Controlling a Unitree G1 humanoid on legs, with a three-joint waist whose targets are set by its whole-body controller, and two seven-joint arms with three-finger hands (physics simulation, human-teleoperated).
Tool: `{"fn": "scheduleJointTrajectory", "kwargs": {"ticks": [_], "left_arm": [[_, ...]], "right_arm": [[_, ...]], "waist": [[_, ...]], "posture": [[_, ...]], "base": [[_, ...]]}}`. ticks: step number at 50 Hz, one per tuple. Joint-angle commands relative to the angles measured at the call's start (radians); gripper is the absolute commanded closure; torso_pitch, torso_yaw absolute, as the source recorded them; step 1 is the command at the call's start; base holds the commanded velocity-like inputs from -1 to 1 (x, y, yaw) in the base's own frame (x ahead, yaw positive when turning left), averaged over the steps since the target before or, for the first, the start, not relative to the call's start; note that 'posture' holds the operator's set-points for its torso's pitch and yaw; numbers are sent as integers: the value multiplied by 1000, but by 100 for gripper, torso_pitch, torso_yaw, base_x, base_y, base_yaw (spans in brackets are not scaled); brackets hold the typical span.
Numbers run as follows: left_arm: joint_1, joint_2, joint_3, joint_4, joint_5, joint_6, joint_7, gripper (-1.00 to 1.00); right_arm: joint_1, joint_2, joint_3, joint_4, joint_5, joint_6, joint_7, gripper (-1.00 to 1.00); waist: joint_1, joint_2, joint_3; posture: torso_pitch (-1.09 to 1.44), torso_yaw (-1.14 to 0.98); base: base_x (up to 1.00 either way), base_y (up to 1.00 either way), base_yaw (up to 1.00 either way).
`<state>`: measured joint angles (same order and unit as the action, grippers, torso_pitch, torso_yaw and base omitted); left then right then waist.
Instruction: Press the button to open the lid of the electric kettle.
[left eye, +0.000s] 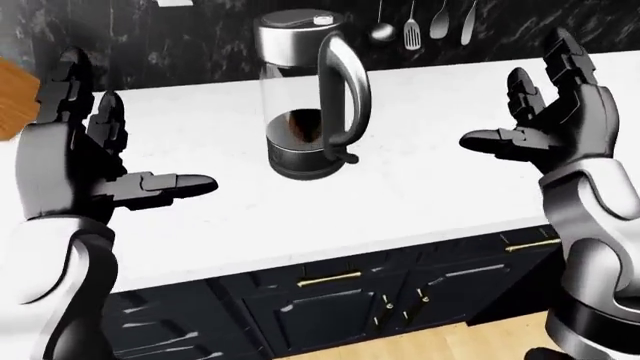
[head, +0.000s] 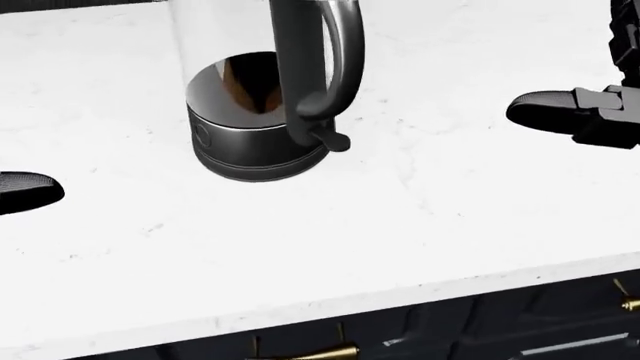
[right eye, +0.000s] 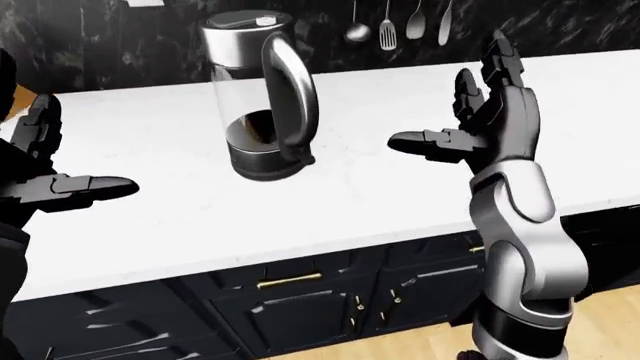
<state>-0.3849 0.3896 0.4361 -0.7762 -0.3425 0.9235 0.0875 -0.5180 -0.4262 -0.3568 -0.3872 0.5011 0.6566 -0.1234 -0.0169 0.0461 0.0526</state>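
1. White stone formed the counter (left eye: 420, 187), which ran across the whole left-eye view; it was the largest thing there, with dark cabinets (left eye: 340, 300) and brass drawer handles (left eye: 328, 280) under it.
2. Black marble covered the wall (left eye: 200, 37) along the top of the left-eye view, and a few metal utensils (left eye: 412, 28) hung on it at the upper right.
3. Wooden floor (left eye: 420, 345) showed at the bottom of the left-eye view, below the cabinets.
4. The electric kettle (left eye: 305, 97) stood upright on the counter, a little left of the middle of the left-eye view, between the two hands and touching neither. It had a clear glass body, a dark metal base and a dark curved handle (left eye: 345, 86) turned to the view's right.
5. The lid (right eye: 240, 26) of the kettle lay closed on top, with a small pale button (left eye: 322, 20) on it.
6. The left hand (left eye: 95, 161) hovered over the counter at the left of the left-eye view, with fingers spread apart and holding nothing, well apart from the kettle.
7. The right hand (right eye: 480, 124) hovered at the right of the kettle, also with fingers spread apart, thumb pointing toward the kettle, and empty.
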Motion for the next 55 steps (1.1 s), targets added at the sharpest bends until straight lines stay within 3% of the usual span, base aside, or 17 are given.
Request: {"fn": "scheduleJointTrajectory", "kwargs": {"ticks": [1,2,3,4,8,12,16,17,19,24,28,29,30,33,37,38,55], "left_arm": [[-16,12,10,-14,6,-25,5,-100],[-14,11,9,-14,7,-27,4,-100],[-14,10,9,-14,7,-27,5,-100],[-14,11,9,-12,8,-28,4,-100],[-12,11,11,-11,7,-30,1,-100],[-13,12,11,-12,7,-29,1,-100],[-16,13,12,-15,6,-24,2,-100],[-17,13,12,-16,6,-24,3,-100],[-21,16,13,-17,4,-20,4,-100],[-20,23,32,-8,3,-33,8,-100],[-13,40,44,10,9,-52,16,-100],[-13,44,48,17,13,-60,16,-100],[-11,46,54,20,15,-69,16,-100],[-10,51,75,19,-13,-65,17,-100],[4,63,84,22,-15,-76,23,-100],[-4,47,96,23,-42,-73,32,-100],[37,49,96,-9,-94,-132,21,-100]], "right_arm": [[-22,-7,0,-24,5,-25,6,-100],[-21,-7,0,-24,5,-26,6,-100],[-21,-6,0,-23,4,-27,7,-100],[-21,-6,1,-22,3,-28,7,-100],[-22,-5,3,-24,3,-27,5,-100],[-24,-5,0,-23,3,-26,4,-100],[-26,-11,-5,-15,5,-31,4,-100],[-25,-12,-6,-11,5,-34,5,-100],[-25,-16,-9,-3,4,-40,7,-100],[-32,-28,-10,3,1,-39,1,-100],[-45,-39,-16,7,5,-31,-3,-100],[-47,-40,-17,8,7,-31,-4,-100],[-50,-42,-16,12,7,-32,-5,-100],[-55,-46,-16,19,5,-39,-9,-100],[-60,-53,-20,20,12,-35,-13,-100],[-60,-54,-20,22,13,-36,-13,-100],[-60,-64,-21,35,1,-35,-13,-100]], "waist": [[1,19,-22],[6,63,-40],[13,16,-24],[9,34,-23],[24,4,-32],[31,-42,-21],[41,-105,-43],[27,-87,-30],[24,-101,-22],[14,-57,-15],[5,33,-43],[9,10,-43],[12,13,-17],[12,-7,-9],[22,-68,8],[34,-46,1],[29,-37,-26]], "posture": [[0,0],[0,0],[0,0],[0,0],[0,0],[0,0],[0,0],[0,0],[0,0],[0,0],[0,0],[0,0],[0,0],[0,0],[0,0],[0,0],[0,0]], "base": [[23,4,0],[23,4,0],[23,4,0],[22,5,0],[23,4,0],[23,4,0],[23,0,0],[23,0,0],[24,0,0],[23,0,0],[13,0,0],[8,0,0],[4,0,0],[0,0,0],[0,0,0],[0,0,0],[0,0,0]]}}
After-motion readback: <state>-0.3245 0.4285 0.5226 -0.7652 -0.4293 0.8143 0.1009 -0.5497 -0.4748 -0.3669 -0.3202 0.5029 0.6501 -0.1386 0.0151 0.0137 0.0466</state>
